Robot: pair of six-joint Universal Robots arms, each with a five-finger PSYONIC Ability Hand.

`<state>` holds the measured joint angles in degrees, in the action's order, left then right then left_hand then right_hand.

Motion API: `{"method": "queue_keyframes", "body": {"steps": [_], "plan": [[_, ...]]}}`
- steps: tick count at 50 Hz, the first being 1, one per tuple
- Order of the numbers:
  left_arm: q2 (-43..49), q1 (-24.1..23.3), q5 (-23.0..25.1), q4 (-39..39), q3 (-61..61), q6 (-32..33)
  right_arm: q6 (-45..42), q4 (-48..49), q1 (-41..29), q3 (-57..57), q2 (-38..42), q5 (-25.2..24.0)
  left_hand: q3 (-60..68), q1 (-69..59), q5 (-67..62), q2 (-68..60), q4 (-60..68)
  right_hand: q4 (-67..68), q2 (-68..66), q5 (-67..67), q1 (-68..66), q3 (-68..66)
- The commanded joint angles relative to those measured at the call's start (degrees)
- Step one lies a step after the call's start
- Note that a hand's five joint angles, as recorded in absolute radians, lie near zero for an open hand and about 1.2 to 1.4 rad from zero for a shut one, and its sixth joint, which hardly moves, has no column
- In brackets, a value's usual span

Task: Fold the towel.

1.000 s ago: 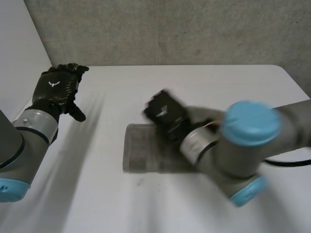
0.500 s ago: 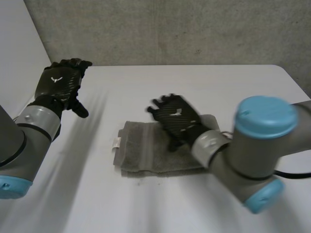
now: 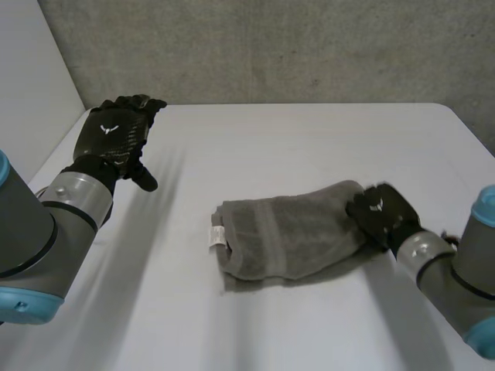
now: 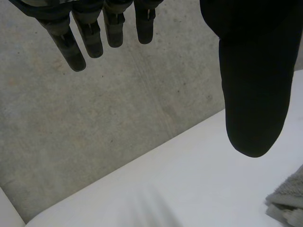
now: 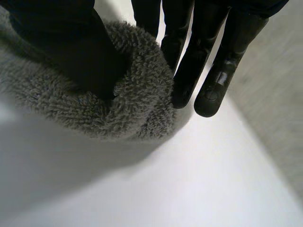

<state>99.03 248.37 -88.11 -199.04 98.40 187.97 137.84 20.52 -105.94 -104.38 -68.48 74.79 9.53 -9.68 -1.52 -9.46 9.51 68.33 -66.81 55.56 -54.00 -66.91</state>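
From the head view, the left robot hand (image 3: 116, 135) is raised above the white tabletop (image 3: 309, 139), well apart from the grey towel (image 3: 290, 232). Its fingers are straight and spread, and it holds nothing. The towel lies folded into a thick, long bundle on the tabletop, between the two arms and nearer the right one. The right robot hand (image 3: 379, 215) sits at one end of the bundle, touching the cloth. A small white label (image 3: 217, 236) sticks out at the opposite end, the one farthest from that robot hand. A rough grey wall (image 3: 271, 46) stands behind the tabletop.

In the left wrist view, the left robot hand (image 4: 251, 71) hangs released, its fingers (image 4: 75, 45) straight and apart from the thumb, with nothing between them. Beyond the fingertips are the wall (image 4: 118, 118) and the tabletop (image 4: 189, 194). A corner of the towel (image 4: 289, 201) lies past the thumb's tip, not touching it.

In the right wrist view, the right robot hand (image 5: 189, 71) grasps the rounded, folded end of the towel (image 5: 128, 109). The thumb (image 5: 61, 42) presses down into the pile, and the fingers lie straight against the far side of the fold, so the cloth bulges between them. The towel end is held a little above the tabletop (image 5: 165, 189).
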Motion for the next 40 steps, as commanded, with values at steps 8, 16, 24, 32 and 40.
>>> {"method": "queue_keyframes", "body": {"steps": [8, 16, 24, 32, 40], "plan": [[-0.5, 0.0, 0.0, 0.4, 1.3, -0.1, -5.9, -1.5, -29.8, 16.0, 8.7, 1.4, 0.5, -0.3, 1.5, -0.5, 0.5, 11.7, -13.2, 14.4, -26.0, -13.1], [-0.7, 0.0, 0.1, 0.5, 1.1, 0.0, -15.8, -4.3, -34.4, 17.8, 16.4, 2.1, 0.5, -0.3, 1.5, -0.5, 0.5, 11.7, -13.2, 14.4, -26.0, -13.1], [-0.7, -0.3, 0.1, 0.6, -1.7, -0.2, -4.0, -4.5, -30.8, 16.6, 7.8, 3.2, 1.0, -0.9, 1.0, -1.1, 1.0, -58.3, 56.8, -55.6, 44.0, 56.9], [0.3, -3.9, -0.9, 5.8, -8.7, -1.1, 20.6, -6.0, -23.8, 12.5, -3.3, 2.4, 1.4, -1.2, 0.6, -1.4, 1.4, -58.3, 56.8, -55.6, 44.0, 56.9], [7.6, -11.1, -7.0, 15.1, -17.9, -6.5, 34.9, -14.0, -14.0, 11.2, -8.2, -2.4, 1.7, -1.5, 0.3, -1.8, 1.7, -58.3, 56.8, -55.6, 44.0, 56.9]]}}
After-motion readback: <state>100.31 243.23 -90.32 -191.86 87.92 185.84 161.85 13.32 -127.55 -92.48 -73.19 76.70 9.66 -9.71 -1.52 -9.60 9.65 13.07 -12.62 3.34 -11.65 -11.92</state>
